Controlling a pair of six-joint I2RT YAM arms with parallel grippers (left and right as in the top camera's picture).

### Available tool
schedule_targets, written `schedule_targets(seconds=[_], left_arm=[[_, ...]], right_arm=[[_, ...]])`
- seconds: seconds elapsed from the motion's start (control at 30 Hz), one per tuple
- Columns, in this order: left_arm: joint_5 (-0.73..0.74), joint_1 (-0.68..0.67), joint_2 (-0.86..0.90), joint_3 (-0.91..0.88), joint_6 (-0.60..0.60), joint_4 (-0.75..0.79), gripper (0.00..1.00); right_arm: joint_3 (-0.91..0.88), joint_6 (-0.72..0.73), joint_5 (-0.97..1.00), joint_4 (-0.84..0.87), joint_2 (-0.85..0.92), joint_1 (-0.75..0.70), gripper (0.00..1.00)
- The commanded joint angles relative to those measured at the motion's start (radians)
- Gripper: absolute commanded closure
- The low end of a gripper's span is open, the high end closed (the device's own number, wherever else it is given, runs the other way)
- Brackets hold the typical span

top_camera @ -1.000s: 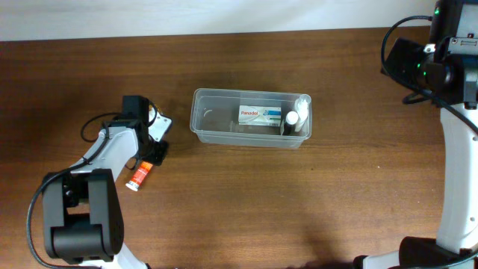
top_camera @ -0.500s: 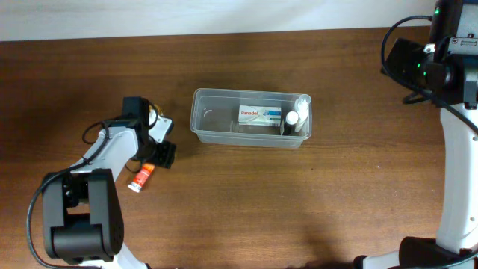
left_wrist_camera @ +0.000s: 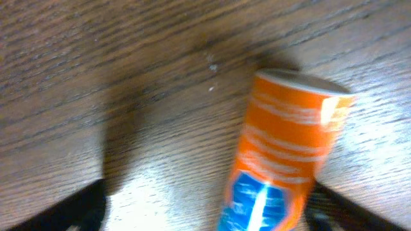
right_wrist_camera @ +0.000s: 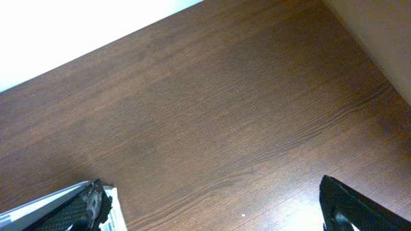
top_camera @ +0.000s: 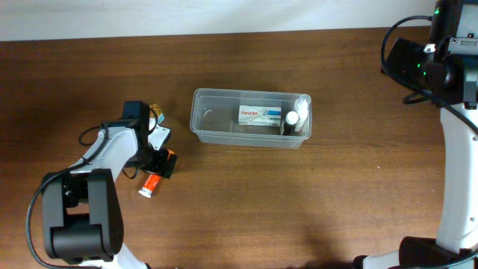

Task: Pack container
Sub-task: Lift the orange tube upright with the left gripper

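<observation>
Looking down, you see the container (top_camera: pixel 205 119), a clear plastic tub with rounded corners and a rim, sitting mid-way across the dark wood-grain table (top_camera: pixel 299 202) with a white carton (top_camera: pixel 260 114) and small bottles (top_camera: pixel 293 117) inside. Your left gripper (left_wrist_camera: pixel 205 215), well left of it, is spread wide, dark fingers (left_wrist_camera: pixel 80 208) either side of a glossy orange tube (left_wrist_camera: pixel 282 147) lying unclamped on the wood. Your right gripper (right_wrist_camera: pixel 212 212) gapes wide too, holding nothing

Overhead straight down; left wrist low, right high, oblique (table (top_camera: pixel 299 194) shared).
</observation>
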Motion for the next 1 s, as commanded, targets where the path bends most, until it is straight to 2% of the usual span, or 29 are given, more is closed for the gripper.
schedule_targets(seconds=[0.0, 0.07, 0.1, 0.33, 0.67, 0.77, 0.97], left_arm=[[-0.021, 0.010, 0.013, -0.009, -0.005, -0.007, 0.30], [-0.021, 0.010, 0.013, -0.009, -0.005, -0.006, 0.57], [-0.021, 0.010, 0.013, -0.008, -0.005, -0.005, 0.65], [-0.010, 0.008, 0.013, -0.008, -0.050, 0.012, 0.84], [-0.005, 0.008, 0.012, 0.010, -0.097, 0.031, 0.87], [-0.001, 0.008, 0.012, 0.044, -0.120, 0.021, 0.87], [0.097, 0.008, 0.012, 0.176, -0.126, -0.037, 0.87]], right_arm=[[0.014, 0.001, 0.019, 0.002, 0.002, -0.004, 0.02], [0.014, 0.002, 0.019, 0.002, 0.002, -0.004, 0.02], [0.014, 0.001, 0.019, 0.002, 0.002, -0.004, 0.02], [0.014, 0.001, 0.019, 0.002, 0.002, -0.004, 0.02], [0.014, 0.001, 0.019, 0.002, 0.002, -0.004, 0.02], [0.014, 0.002, 0.019, 0.002, 0.002, -0.004, 0.02], [0.014, 0.001, 0.019, 0.002, 0.002, -0.004, 0.02]])
